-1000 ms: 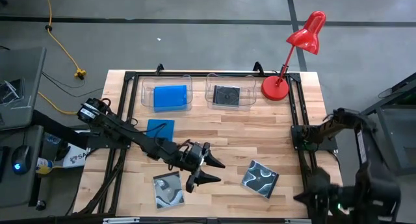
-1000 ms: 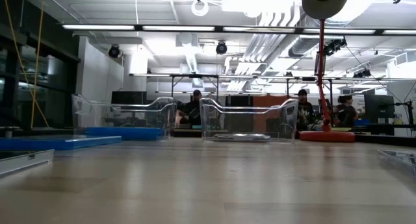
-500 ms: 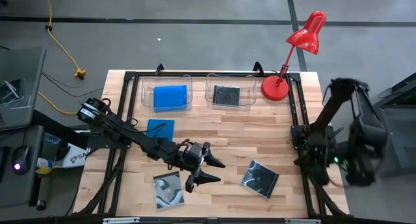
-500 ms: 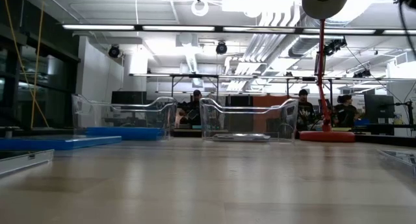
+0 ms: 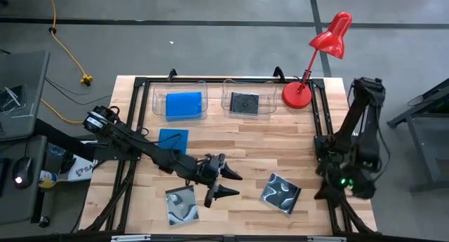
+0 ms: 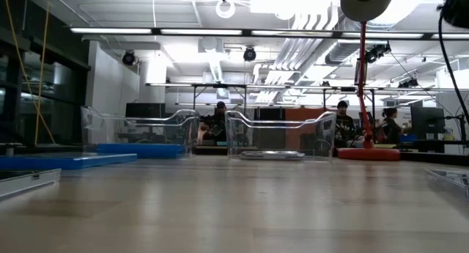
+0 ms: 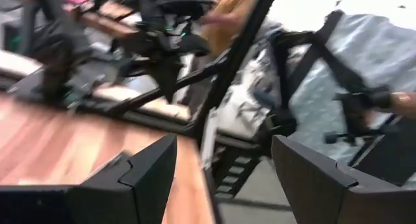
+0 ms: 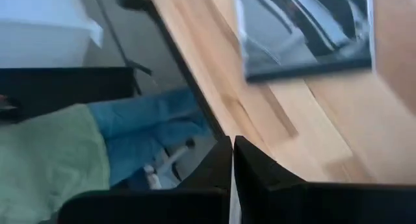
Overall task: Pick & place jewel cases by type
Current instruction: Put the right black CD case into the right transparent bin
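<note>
High view: my left gripper [image 5: 226,184] hangs wide open and empty over the near middle of the wooden table [image 5: 231,140].
Just left of it lies a black square case with a silver swirl [image 5: 182,204]; another one [image 5: 281,193] lies to its right. A flat blue case [image 5: 172,139] lies farther left. One blue case [image 5: 183,104] and one black case [image 5: 245,102] sit in the clear tubs [image 5: 179,102] at the far side. My right gripper [image 8: 231,160] is pressed shut, holding nothing, by the table's right edge.

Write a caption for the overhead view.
Left gripper hovers open between two swirl-covered cases; tubs hold two more.
</note>
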Available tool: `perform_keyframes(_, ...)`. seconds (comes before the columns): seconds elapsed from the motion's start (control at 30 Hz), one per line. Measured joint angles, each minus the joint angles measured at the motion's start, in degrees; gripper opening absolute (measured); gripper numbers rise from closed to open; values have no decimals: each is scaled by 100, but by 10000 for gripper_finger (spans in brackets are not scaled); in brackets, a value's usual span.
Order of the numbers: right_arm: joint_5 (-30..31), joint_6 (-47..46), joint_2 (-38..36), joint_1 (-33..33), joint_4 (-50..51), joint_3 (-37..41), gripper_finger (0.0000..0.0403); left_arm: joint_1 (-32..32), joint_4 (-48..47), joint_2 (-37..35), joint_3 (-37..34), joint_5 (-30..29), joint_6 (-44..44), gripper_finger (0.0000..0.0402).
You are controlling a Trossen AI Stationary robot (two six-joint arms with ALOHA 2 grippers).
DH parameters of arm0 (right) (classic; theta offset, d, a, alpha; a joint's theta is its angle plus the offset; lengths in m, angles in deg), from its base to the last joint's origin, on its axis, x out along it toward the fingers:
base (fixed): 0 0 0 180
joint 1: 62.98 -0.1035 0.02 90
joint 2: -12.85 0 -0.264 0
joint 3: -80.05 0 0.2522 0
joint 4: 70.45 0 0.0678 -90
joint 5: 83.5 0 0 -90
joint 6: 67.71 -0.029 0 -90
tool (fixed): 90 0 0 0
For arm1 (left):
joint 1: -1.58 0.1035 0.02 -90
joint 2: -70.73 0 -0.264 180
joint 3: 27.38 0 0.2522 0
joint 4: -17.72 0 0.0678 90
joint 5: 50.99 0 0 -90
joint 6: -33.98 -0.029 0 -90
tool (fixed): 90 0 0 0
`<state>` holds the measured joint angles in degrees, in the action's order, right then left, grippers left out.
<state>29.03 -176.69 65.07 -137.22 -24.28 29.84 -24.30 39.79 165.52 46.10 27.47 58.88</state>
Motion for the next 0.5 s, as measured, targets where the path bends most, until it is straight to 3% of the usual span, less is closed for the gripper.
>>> perform_keyframes(0.23, -729, -343, 1460, 183, -1015, 15, 0, 2, -701, 0, 0, -400, 86, 248)
perform_keyframes(0.5, -1250, -1, 2967, 718, -1096, -636, 0, 3, -903, 0, 0, -608, -117, 248)
